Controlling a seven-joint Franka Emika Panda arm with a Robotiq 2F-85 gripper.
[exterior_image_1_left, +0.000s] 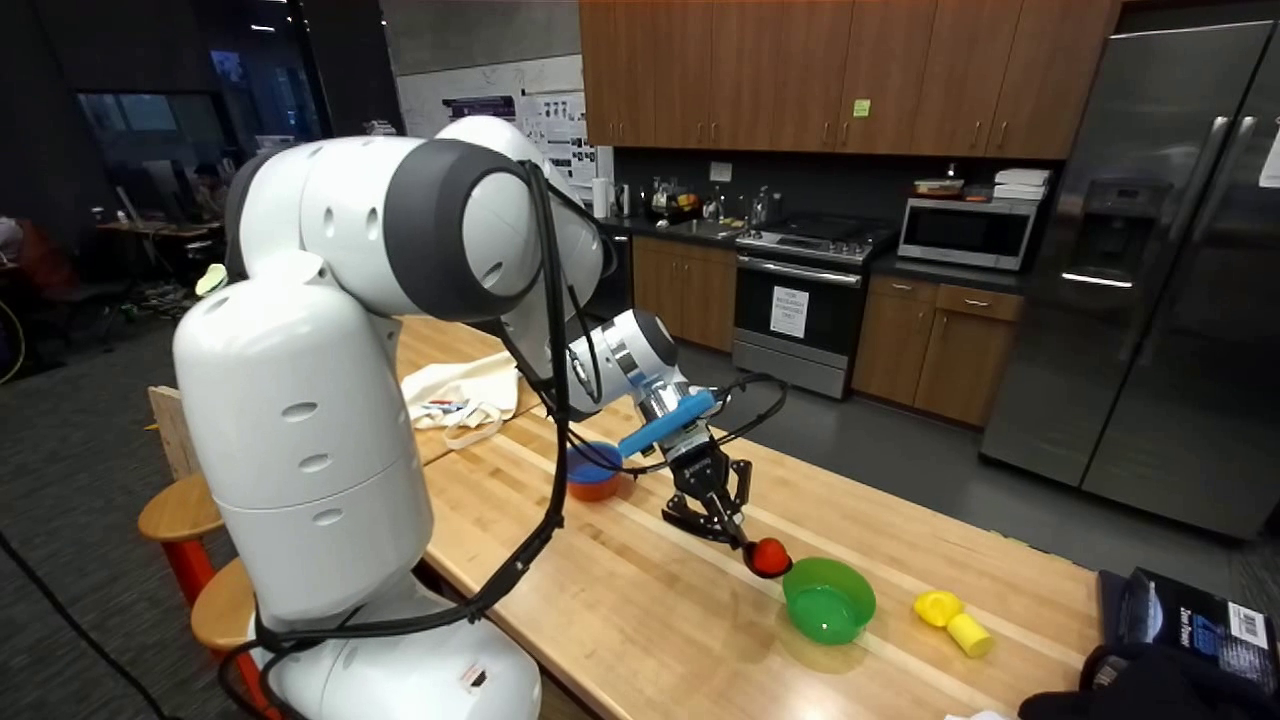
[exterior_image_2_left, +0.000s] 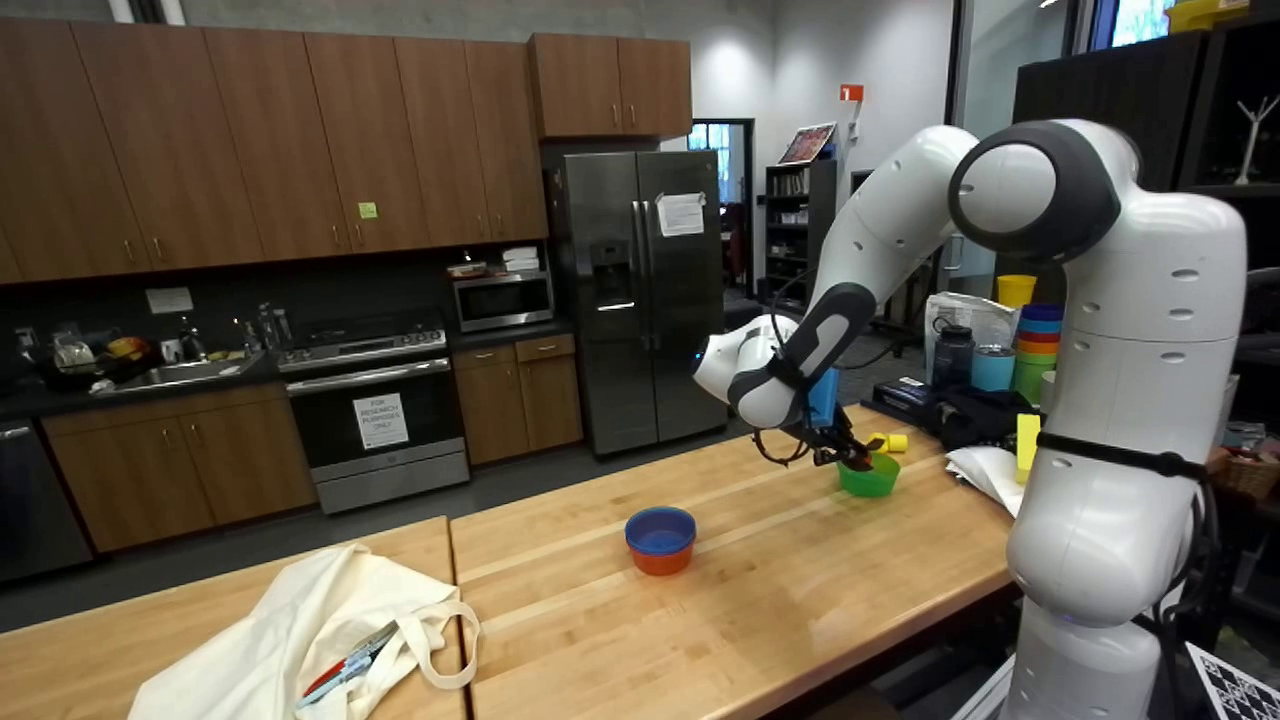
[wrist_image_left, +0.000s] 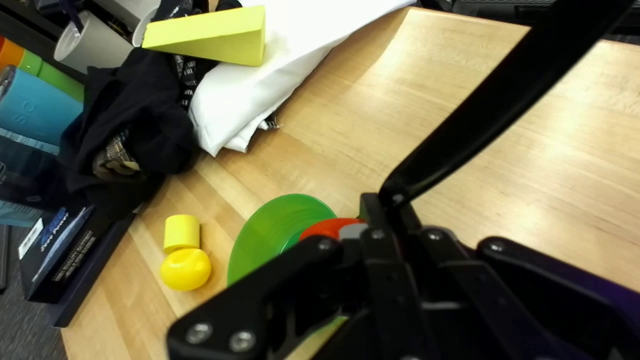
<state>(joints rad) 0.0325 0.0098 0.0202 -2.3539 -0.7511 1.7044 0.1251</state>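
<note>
Clasping a black spoon (exterior_image_1_left: 749, 561), the robot's gripper (exterior_image_1_left: 728, 522) hangs over a wooden table (exterior_image_1_left: 640, 590) in an exterior view. The spoon's long axis slants down to the frame's right, its tip aimed at a green bowl (exterior_image_1_left: 830, 612); a round red object (exterior_image_1_left: 771, 555) rests at that end, just beside the rim. In an exterior view, the spoon's tip is too small to read clearly near the green bowl, with a yellow cylinder (exterior_image_2_left: 893, 443) behind; a blue bowl (exterior_image_2_left: 660, 530) stacked on an orange bowl (exterior_image_2_left: 660, 563) stands well apart. In the wrist view, nearly closed fingers (wrist_image_left: 280, 277) pinch the handle (wrist_image_left: 492, 105), which runs to the upper right; the red object overlaps the bowl's edge, contact unclear.
</note>
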